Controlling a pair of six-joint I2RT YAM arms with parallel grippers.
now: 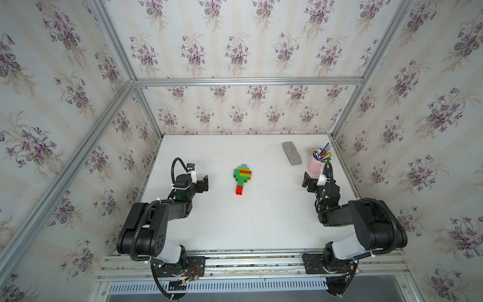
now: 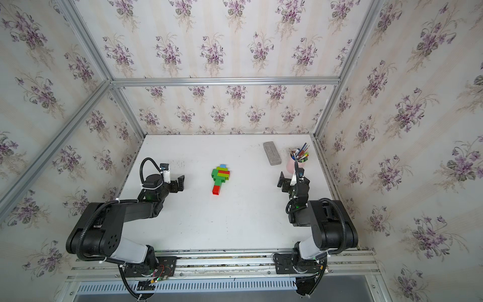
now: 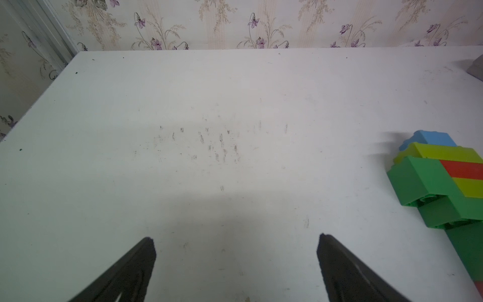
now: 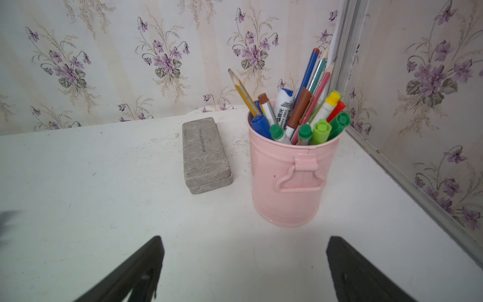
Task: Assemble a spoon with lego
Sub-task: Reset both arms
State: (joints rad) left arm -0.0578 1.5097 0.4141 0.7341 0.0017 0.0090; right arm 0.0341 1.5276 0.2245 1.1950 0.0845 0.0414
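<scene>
The lego spoon lies flat mid-table: light blue tip, a wide head striped green, lime and red, and a narrow green and red stem pointing to the front. In the left wrist view its head shows at one edge. My left gripper stands open and empty, left of the spoon and well apart from it. My right gripper is open and empty too, to the spoon's right, just in front of the pink cup.
A grey rectangular block lies at the back right. Beside it stands a pink cup full of pens and pencils, close to the right wall. Papered walls enclose the white table on three sides.
</scene>
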